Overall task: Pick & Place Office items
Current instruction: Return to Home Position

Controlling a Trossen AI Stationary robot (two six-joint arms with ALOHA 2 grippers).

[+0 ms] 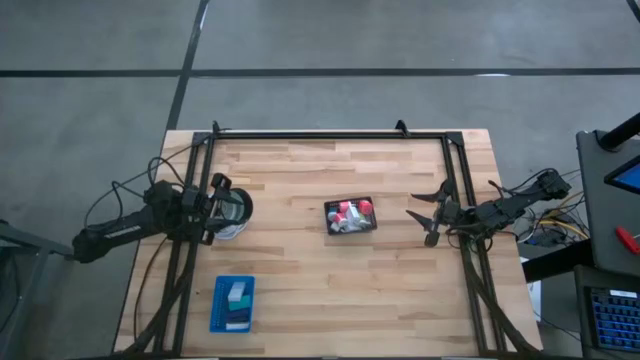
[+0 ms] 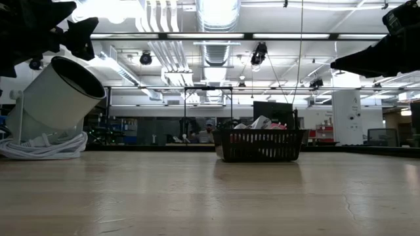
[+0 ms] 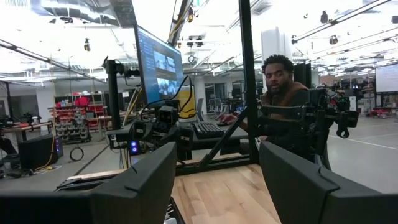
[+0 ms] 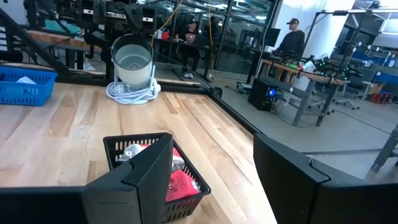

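**Step in hand (judged):** both arms holding still, with no pick or place under way.

**Reference:** the black mesh basket (image 1: pixel 350 216) stands mid-desk (image 1: pixel 300 270). All positions are given from it.

**Right claw** (image 1: pixel 429 218): near the basket on the right arm's side and raised off the desk. Its fingers are spread wide and hold nothing.

**Left claw** (image 3: pixel 217 163): well apart from the basket on the opposite side, close by a white canister (image 1: pixel 237 208) that has a coiled cable at its foot. Its fingers are wide apart and empty.

**Office items:**
- Red and white pieces (image 1: pixel 350 210) lie inside the basket.
- Flat white and teal blocks (image 1: pixel 238 293) lie in the blue tray (image 1: pixel 220 320), diagonally off from the basket on the left arm's side.

**Next move (judged):** each arm stays where it is with its claw empty.
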